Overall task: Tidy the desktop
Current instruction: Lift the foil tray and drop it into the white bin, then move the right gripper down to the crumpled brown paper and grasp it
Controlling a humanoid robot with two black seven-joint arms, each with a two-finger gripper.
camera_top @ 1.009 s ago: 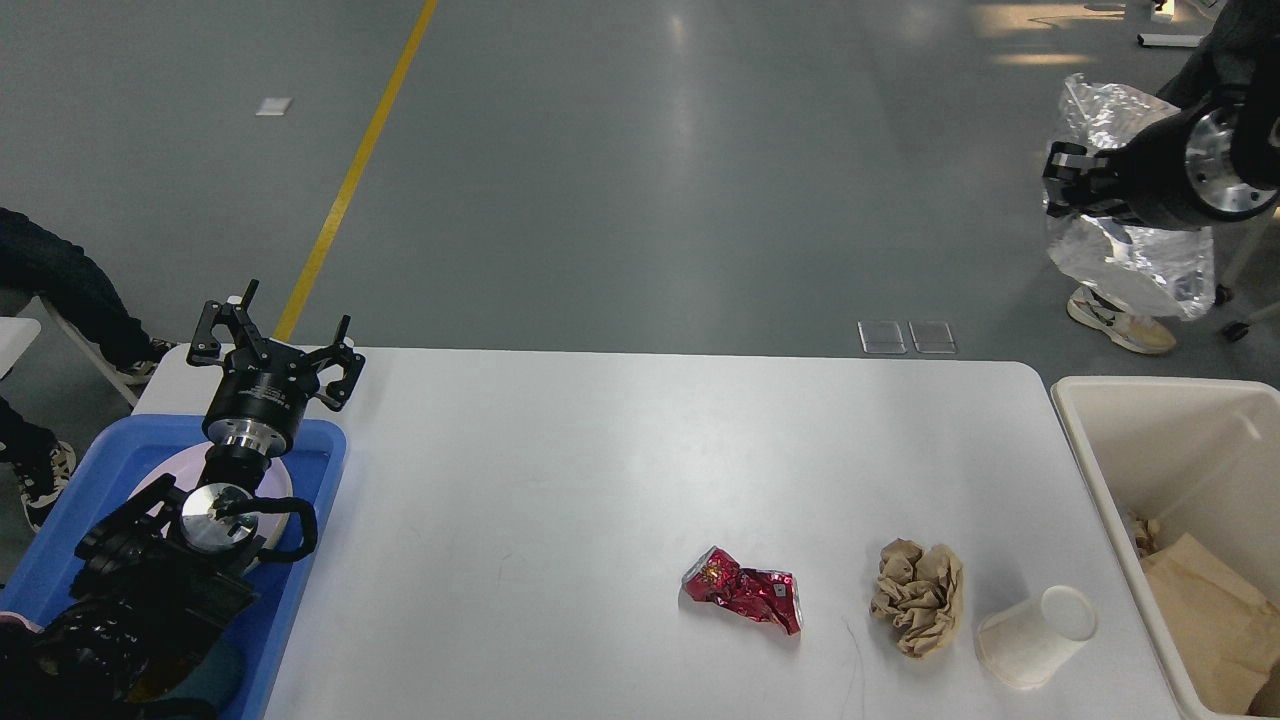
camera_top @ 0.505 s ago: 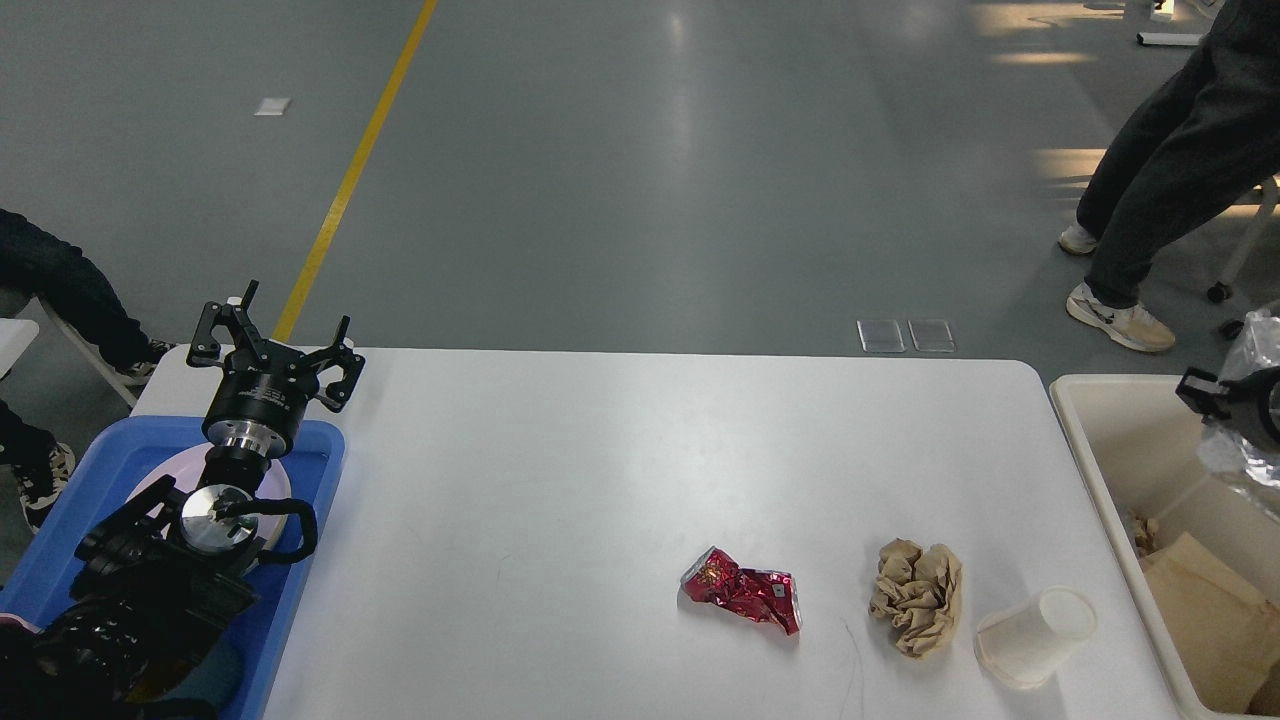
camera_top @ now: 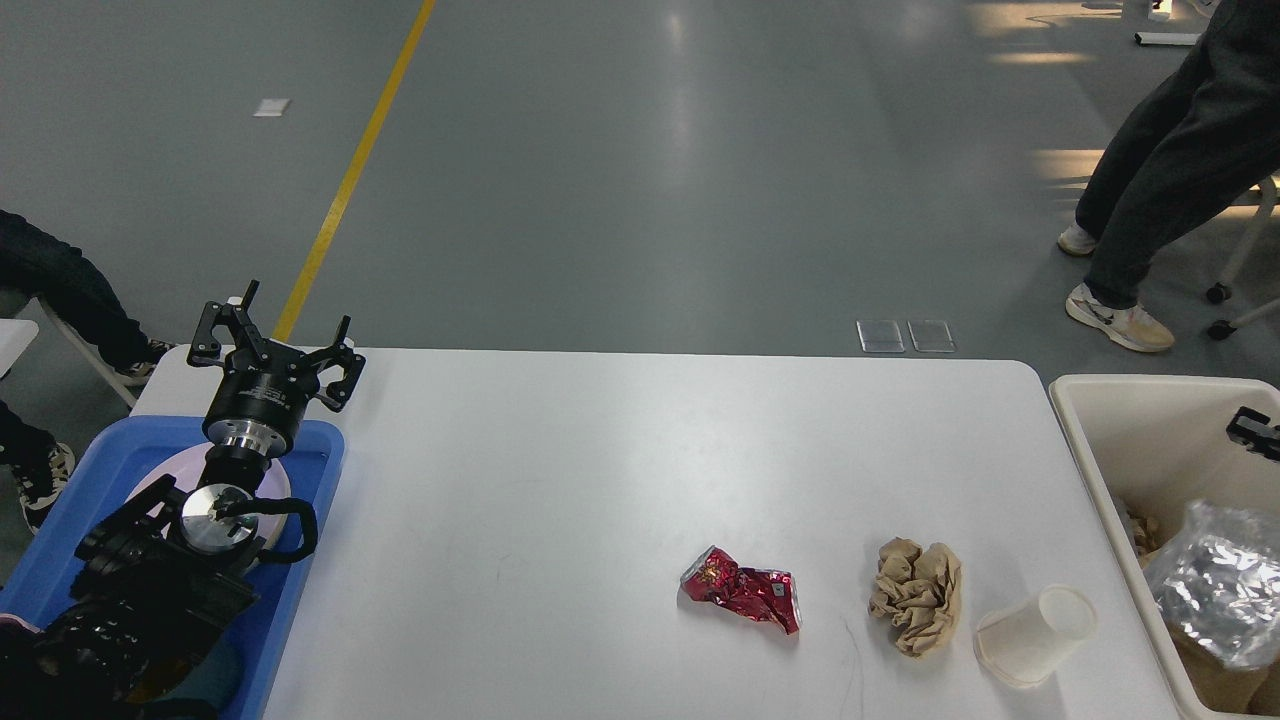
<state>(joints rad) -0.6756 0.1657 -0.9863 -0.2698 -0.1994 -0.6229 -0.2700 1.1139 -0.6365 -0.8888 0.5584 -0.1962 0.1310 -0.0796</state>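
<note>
The white desktop [camera_top: 600,470] carries a crumpled red foil wrapper, a crumpled brown paper ball [camera_top: 918,595] and a white paper cup [camera_top: 1035,635] lying on its side, all near the front right. My left gripper [camera_top: 275,335] is open and empty above the far end of the blue tray [camera_top: 300,520]. Only a small black tip of my right gripper [camera_top: 1255,431] shows at the right edge over the cream bin [camera_top: 1110,440]; its fingers cannot be told apart. A crumpled silver plastic bag [camera_top: 1215,590] lies in the bin.
The blue tray holds a white plate [camera_top: 150,480] under my left arm. The bin also holds brown paper [camera_top: 1205,680]. A person's legs [camera_top: 1160,190] are on the floor at the far right; another person's leg [camera_top: 60,290] is at the far left.
My right gripper came down from high at the right to the bin with the silver bag. The bag now lies loose in the bin. The left arm has not moved.
</note>
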